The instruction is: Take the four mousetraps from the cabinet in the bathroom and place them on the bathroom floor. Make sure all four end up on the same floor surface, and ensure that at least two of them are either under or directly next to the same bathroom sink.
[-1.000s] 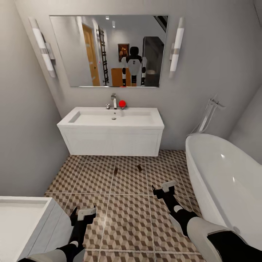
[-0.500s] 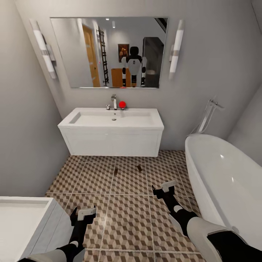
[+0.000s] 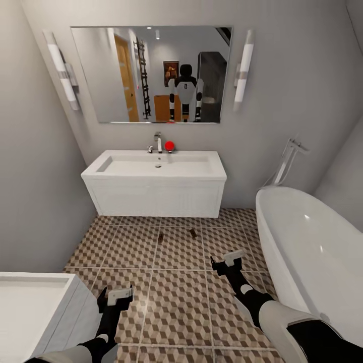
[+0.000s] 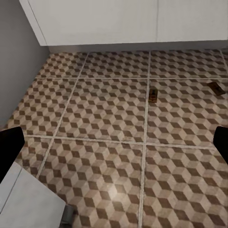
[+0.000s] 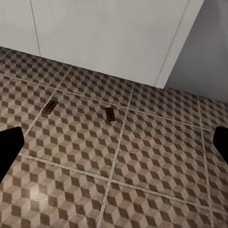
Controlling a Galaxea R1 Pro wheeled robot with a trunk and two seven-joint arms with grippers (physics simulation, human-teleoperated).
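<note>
While both arms hang low over the cube-patterned brown, beige and white tiled bathroom floor (image 3: 176,297), two small tan-brown mousetraps lie in front of the wide white rectangular sink (image 3: 156,165).

One flat mousetrap board (image 3: 160,237) and a second one (image 3: 193,232) rest on the tiles just ahead of the white wall-hung vanity (image 3: 156,198), near each other but apart; both also show from the left wrist (image 4: 153,94) (image 4: 216,88) and the right wrist (image 5: 109,114) (image 5: 49,108). The black-and-white left gripper (image 3: 115,296) and the right gripper (image 3: 226,260) both stand wide apart and hold nothing. A white oval bathtub (image 3: 307,242) sits to the right, a mirror (image 3: 151,73) above the chrome faucet (image 3: 158,141). No readable writing appears.
</note>
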